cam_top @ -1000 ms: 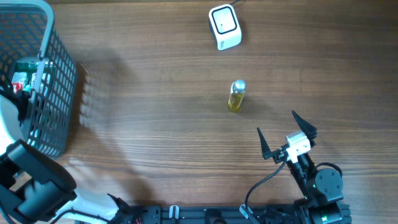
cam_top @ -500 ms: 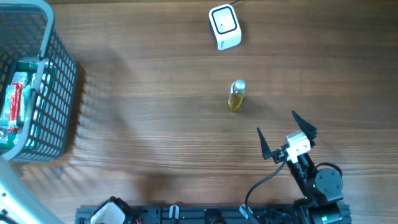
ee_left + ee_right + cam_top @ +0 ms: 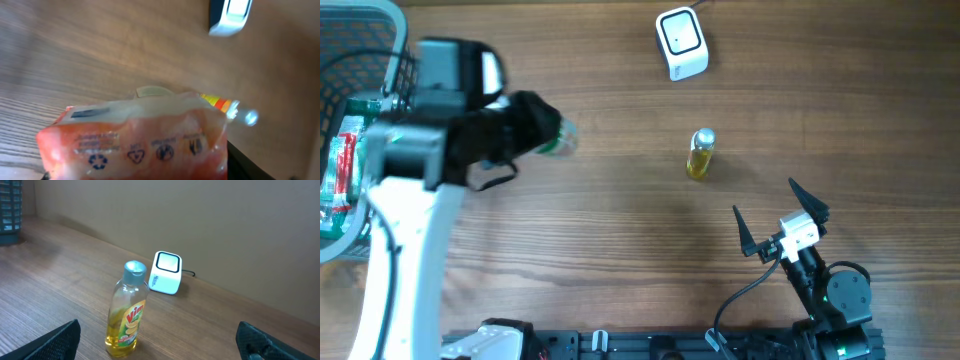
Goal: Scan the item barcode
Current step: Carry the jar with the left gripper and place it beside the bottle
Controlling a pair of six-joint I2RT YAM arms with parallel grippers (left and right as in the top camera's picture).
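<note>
Orange pouch (image 3: pixel 135 140) sits pinched in the left gripper (image 3: pixel 552 138), well apart from the scanner (image 3: pixel 681 42).

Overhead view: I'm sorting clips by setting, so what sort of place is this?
Probably a mock shop checkout set up on a wooden table. The signs are a white barcode scanner, a grey shopping basket holding packaged goods, and an orange grocery packet held above the table.

The left arm (image 3: pixel 405 215) is seen rising from the lower left of the overhead frame and bent rightward at upper left, with the left gripper (image 3: pixel 545 135) closed on a pouch (image 3: pixel 135 145). The right arm (image 3: pixel 830 290) is folded low at lower right, with the right gripper (image 3: pixel 763 196) spread wide.
</note>
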